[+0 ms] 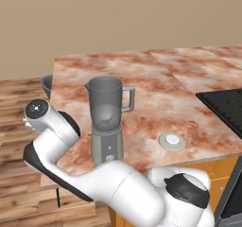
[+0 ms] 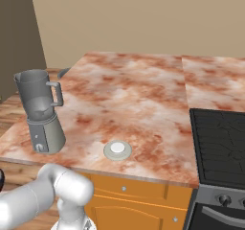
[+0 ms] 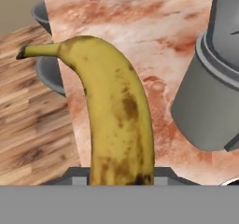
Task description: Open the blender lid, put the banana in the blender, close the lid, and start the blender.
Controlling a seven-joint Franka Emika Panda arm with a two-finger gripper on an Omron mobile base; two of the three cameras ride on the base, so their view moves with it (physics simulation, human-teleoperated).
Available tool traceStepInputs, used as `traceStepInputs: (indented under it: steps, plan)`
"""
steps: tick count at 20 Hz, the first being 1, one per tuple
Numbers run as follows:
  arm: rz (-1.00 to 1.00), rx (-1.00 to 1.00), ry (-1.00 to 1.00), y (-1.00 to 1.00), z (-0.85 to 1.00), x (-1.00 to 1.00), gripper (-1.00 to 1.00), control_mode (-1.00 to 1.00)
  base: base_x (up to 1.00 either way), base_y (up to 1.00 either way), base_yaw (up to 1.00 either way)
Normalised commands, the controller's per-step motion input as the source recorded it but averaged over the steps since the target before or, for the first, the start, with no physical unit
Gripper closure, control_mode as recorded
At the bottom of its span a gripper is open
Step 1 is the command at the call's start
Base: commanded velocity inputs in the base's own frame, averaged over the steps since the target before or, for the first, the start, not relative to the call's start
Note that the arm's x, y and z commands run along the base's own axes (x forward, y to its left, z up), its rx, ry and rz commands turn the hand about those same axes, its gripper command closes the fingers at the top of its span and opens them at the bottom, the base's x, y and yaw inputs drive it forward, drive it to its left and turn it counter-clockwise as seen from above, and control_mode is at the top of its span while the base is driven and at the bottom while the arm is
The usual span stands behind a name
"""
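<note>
The banana [image 3: 114,120] is held in the gripper [image 3: 119,178], jaws clamped narrow on its lower end, filling the centre of the hand view. The blender [image 1: 108,119] stands uncapped at centre left, ready for loading; the blender lid [image 1: 172,141] is parked on the counter [image 1: 156,79] to its right.

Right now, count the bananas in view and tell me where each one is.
1. The banana fills the centre of the hand view, rising from the gripper's fingertips, beside the blender base over the counter edge. Others may be hidden behind the arm.
</note>
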Motion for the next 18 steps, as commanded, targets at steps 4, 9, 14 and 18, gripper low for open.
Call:
traceStepInputs:
  steps: [4,9,14,18]
  plan:
    - [0.00,0.00,-0.05,-0.01,1.00,-0.18,1.00,-1.00,0.00,0.00,0.00]
    - [0.00,0.00,-0.02,-0.15,1.00,-0.09,1.00,-1.00,0.00,0.00,0.00]
    - [0.00,0.00,-0.07,-0.28,0.92,-0.02,1.00,-1.00,0.00,0.00,0.00]
    - [0.00,0.00,-0.06,-0.59,0.56,0.02,1.00,-1.00,0.00,0.00,0.00]
